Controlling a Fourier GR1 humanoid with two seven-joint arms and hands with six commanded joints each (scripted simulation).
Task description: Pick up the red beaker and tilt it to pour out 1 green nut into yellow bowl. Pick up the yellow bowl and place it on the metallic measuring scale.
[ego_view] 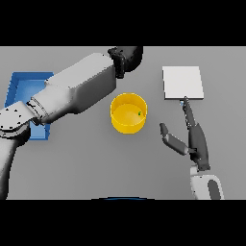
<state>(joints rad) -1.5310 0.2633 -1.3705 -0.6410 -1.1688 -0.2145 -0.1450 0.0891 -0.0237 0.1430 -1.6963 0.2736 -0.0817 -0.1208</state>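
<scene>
The yellow bowl [128, 113] stands upright at the table's middle with one small green nut [140, 114] inside near its right wall. The flat pale metallic scale [182, 82] lies at the back right. My right hand [196, 140] is open to the right of the bowl and apart from it. Its straight fingers [188, 111] point at the scale's front edge and its thumb [169, 136] is spread toward the bowl. My left arm reaches across the table, and my left hand [127, 57] is a dark shape behind the bowl. No red beaker shows.
A blue tray [19, 82] lies at the far left, partly covered by my left arm [79, 89].
</scene>
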